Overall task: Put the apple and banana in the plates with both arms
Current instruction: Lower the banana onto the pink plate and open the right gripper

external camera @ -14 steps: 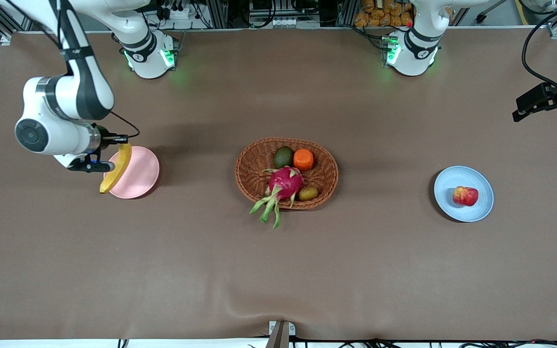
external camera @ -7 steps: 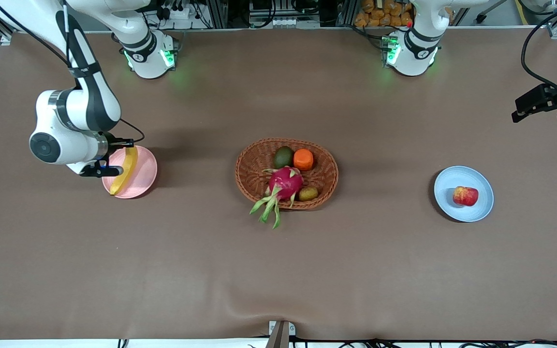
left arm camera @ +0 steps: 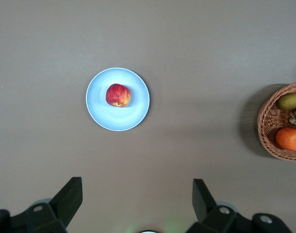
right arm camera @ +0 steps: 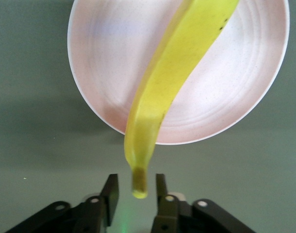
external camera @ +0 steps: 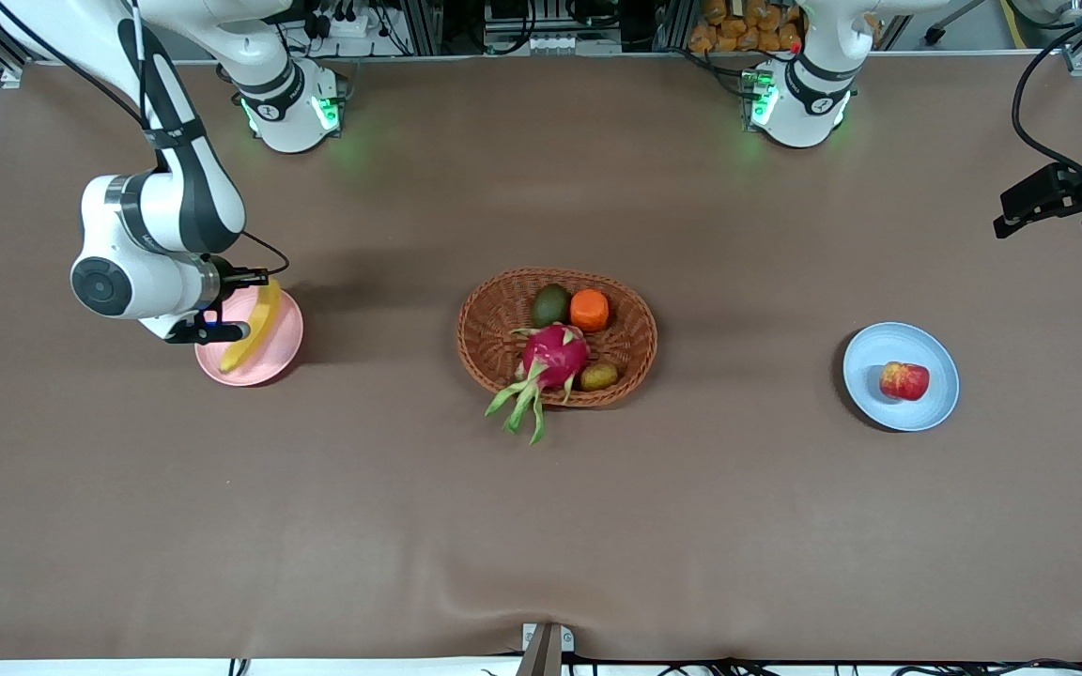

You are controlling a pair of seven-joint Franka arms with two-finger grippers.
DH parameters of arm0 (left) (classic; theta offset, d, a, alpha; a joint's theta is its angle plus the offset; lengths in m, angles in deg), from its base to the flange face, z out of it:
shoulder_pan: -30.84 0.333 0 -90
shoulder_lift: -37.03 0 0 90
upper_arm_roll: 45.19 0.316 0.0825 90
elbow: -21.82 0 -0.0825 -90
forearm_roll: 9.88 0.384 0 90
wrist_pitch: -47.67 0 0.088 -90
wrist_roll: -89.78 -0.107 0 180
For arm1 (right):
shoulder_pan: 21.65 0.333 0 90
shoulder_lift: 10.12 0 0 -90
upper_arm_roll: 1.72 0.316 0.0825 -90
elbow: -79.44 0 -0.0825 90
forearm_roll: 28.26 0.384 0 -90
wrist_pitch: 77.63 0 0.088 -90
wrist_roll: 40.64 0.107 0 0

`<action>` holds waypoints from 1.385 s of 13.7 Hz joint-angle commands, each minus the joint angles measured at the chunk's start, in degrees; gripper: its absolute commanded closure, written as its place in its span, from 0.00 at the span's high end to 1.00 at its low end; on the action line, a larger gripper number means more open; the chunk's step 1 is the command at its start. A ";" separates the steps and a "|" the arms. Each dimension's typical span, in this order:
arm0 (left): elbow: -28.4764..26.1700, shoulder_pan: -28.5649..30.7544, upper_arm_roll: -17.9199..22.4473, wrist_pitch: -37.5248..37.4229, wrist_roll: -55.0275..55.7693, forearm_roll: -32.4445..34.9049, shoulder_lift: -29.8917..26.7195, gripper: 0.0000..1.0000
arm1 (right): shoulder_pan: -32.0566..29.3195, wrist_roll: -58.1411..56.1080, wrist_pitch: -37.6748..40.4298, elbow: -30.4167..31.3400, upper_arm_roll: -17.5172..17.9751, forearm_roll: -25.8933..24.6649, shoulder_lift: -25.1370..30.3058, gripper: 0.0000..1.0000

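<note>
The yellow banana (external camera: 255, 329) lies slanted across the pale pink plate (external camera: 283, 349) toward the right arm's end of the table. Its stem end (right arm camera: 139, 187) sticks out past the rim, between the fingers of my right gripper (right arm camera: 136, 182). That gripper is open, with a small gap on each side of the stem. The red apple (external camera: 904, 381) rests in the pale blue plate (external camera: 937, 406) toward the left arm's end. My left gripper (left arm camera: 137, 191) hangs open and empty, high above the table beside that plate.
A brown wicker basket (external camera: 489, 352) stands mid-table between the two plates. It holds a pink dragon fruit (external camera: 555, 355), an orange fruit (external camera: 589, 310), an avocado (external camera: 550, 305) and a kiwi (external camera: 599, 376). Brown cloth covers the table.
My right arm carried the banana from the pink plate's outer rim to over the plate and lowered it. Its fingers have since parted from the stem. The left arm has not moved.
</note>
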 commanded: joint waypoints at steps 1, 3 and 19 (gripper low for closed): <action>0.46 -0.30 -0.04 -0.43 0.03 0.66 0.18 1.00 | 0.43 -0.81 1.59 -0.96 -0.10 0.79 0.33 1.00; 0.46 -0.30 0.05 -0.43 0.12 0.66 0.18 1.00 | 0.52 -0.81 4.74 -3.67 -0.09 0.79 0.33 1.00; 0.64 -0.38 -0.04 -0.78 0.12 0.66 0.18 1.00 | -0.79 -0.46 27.26 -35.15 -0.45 -1.57 7.62 1.00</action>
